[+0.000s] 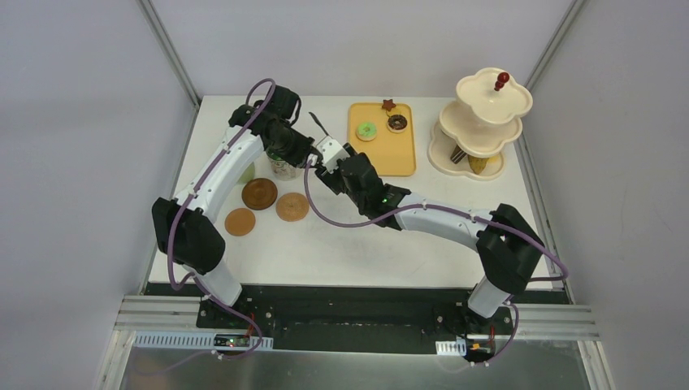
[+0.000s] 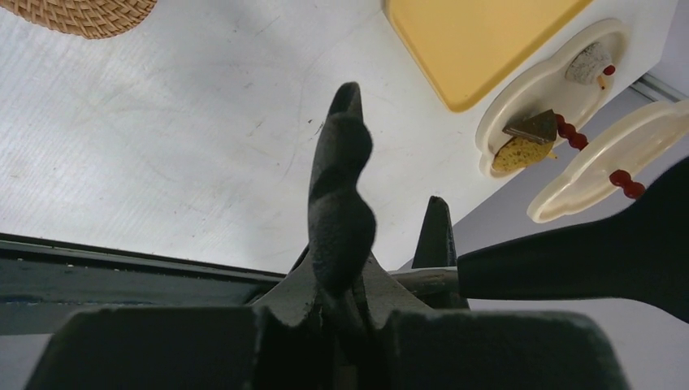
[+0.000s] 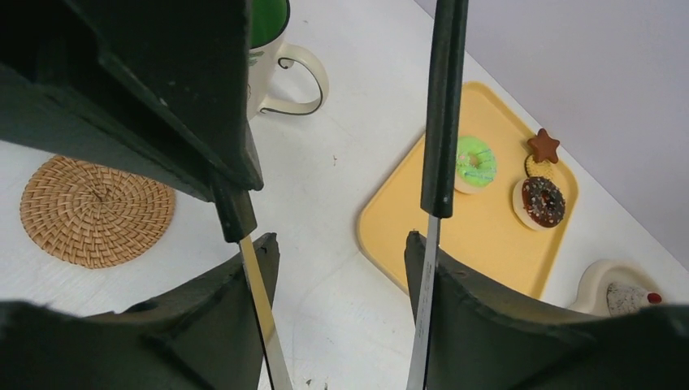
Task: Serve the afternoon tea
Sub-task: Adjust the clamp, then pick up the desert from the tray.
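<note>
left claw (image 2: 392, 146): fingers together, pinched on one metal leg of the black tongs (image 3: 435, 122). The grip point is half hidden, so this is likely rather than sure.
right claw (image 3: 340, 244): fingers apart with a tong leg lying along each inner face, so it holds the tongs across their spread.
pastries: green doughnut (image 3: 475, 162), chocolate doughnut (image 3: 543, 201) and star biscuit (image 3: 543, 145) sit on the yellow tray (image 3: 487, 244), ahead and right of the right claw, well apart from it.
stand (image 1: 481, 104): beyond the tray, further right of the right claw.
green-lined mug (image 3: 266, 24): just past the left claw, ahead-left of the right claw.
coaster (image 3: 97, 211): flat on the surface (image 3: 341, 146), left of the right claw.
step in hand (judged): passing the tongs to the right claw.
doing it well: seat both legs square on the pads before the left claw lets go. Squeeze only enough to hold, keeping spring in reserve for the doughnuts. Keep the tips off the mug.
</note>
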Available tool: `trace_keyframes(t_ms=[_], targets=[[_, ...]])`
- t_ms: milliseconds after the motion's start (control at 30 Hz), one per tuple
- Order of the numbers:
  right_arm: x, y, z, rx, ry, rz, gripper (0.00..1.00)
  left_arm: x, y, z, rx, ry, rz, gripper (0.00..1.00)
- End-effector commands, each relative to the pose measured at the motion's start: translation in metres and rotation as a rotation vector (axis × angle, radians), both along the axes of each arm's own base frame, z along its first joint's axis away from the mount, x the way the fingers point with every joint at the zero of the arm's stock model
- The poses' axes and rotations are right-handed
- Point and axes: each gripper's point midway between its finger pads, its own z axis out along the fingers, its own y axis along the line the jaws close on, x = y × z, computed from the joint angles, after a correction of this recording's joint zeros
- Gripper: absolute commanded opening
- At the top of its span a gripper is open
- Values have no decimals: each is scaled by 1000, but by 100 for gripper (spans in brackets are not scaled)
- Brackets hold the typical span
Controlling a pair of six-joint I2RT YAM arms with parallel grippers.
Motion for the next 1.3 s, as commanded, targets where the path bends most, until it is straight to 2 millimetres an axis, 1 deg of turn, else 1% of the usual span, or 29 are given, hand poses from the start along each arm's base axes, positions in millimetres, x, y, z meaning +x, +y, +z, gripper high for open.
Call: trace_keyframes(t_ms=[0, 167, 300, 433, 567, 633, 700, 833, 967, 1033, 1133, 1267], targets=[[8, -7, 26, 101, -18, -61, 59, -5, 11, 11, -11, -26, 23, 7], [7, -8, 23, 132, 16, -61, 52, -4, 11, 13, -13, -41, 14, 19], [7, -12, 20, 165, 55, -64, 50, -3, 14, 16, -4, -61, 13, 31], [9, -18, 15, 192, 97, -88, 50, -1, 15, 25, -2, -105, -9, 43], [17, -31, 9, 245, 180, -143, 49, 2, 21, 46, 39, -205, -75, 53], [20, -40, 2, 267, 236, -170, 49, 5, 26, 60, 77, -278, -120, 60], [22, -51, -6, 272, 291, -195, 49, 7, 32, 79, 117, -360, -157, 66], [31, -70, -16, 297, 401, -248, 50, 10, 44, 107, 182, -504, -204, 68], [44, -93, -27, 297, 538, -323, 52, 8, 47, 122, 196, -577, -244, 69], [53, -106, -33, 276, 573, -375, 53, 7, 47, 124, 202, -593, -260, 69], [64, -120, -43, 234, 605, -398, 54, 6, 45, 124, 200, -600, -283, 70], [77, -131, -53, 162, 615, -403, 55, 6, 38, 122, 172, -599, -320, 70]])
